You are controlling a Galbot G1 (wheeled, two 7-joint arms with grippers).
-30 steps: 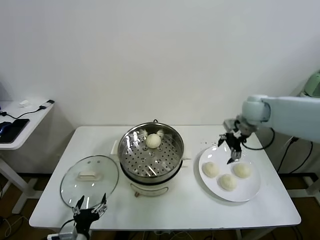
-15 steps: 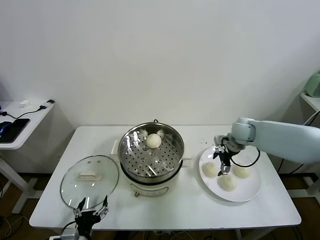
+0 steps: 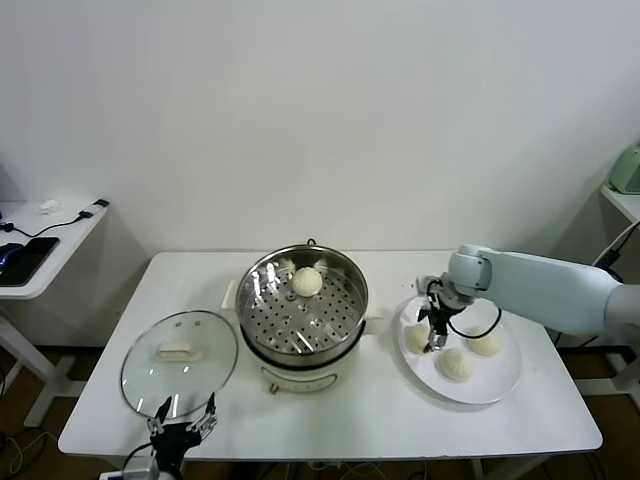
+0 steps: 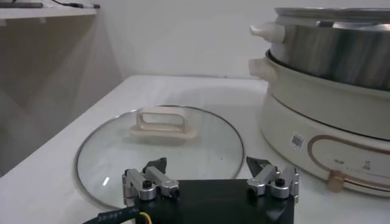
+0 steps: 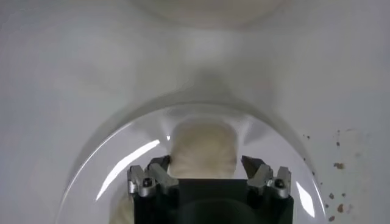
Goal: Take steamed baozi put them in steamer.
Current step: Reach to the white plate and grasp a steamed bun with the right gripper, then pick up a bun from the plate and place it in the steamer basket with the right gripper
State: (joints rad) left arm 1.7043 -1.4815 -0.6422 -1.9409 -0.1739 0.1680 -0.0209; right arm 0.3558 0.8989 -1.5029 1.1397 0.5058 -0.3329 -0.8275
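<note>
Since a second ago the right tool has swung in from above the far edge of the flat white round plate and dropped onto the nearest-to-the-pot small pale cream dough bun. Seen from the right wrist, its 2 fingers bracket that bun, one on each side, pads at or very near the dough; whether they already bear on it I cannot tell, so I would call the tool still almost fully open around the bun, not yet carrying it.

2 more buns sit on the plate beside it, and 1 bun already rests on the perforated tray of the large shiny stainless-steel steamer pot at the middle of the white tabletop.

To do this well, I reckon the squeeze should stop as soon as the soft dough takes a light dent, then a straight lift clear of the plate's rim before crossing to the pot, so the neighbouring buns are not nudged.

Down at the near edge, the left tool waits spread wide and empty, just by the round glass lid.
</note>
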